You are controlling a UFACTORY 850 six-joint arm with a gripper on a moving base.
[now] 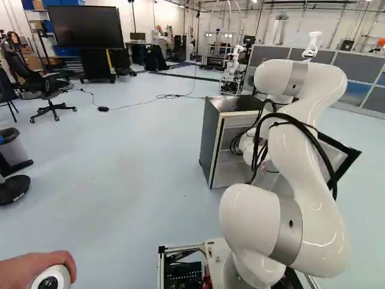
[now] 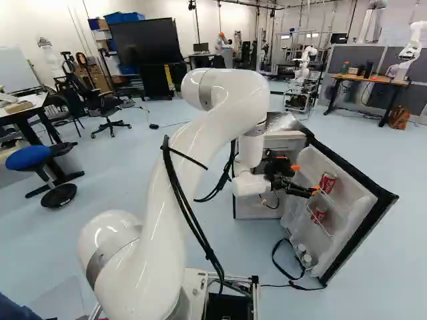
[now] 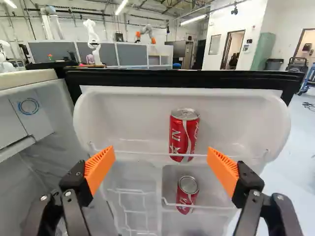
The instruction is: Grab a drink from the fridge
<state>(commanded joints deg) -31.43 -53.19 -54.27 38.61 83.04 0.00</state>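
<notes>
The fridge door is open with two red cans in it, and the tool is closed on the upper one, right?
Not the grip: the wrist view shows the tool open, its fingers well apart, with the upper can ahead, ungripped. The fridge door is indeed open, holding that and the lower can, both red.

Upper can (image 3: 184,130): free room lies above and on both sides; rail (image 3: 142,154) crosses its lower front, door wall (image 3: 123,118) closes behind. Lower can (image 3: 187,188): second rail (image 3: 216,207) crosses in front.

Fridge (image 1: 210,135) mid-room, door (image 2: 365,175) to its right, one can (image 3: 182,135) above another can (image 3: 187,192) in the door, screen (image 1: 86,27) far left, stool (image 2: 29,158) near left, table (image 2: 371,79) far right
</notes>
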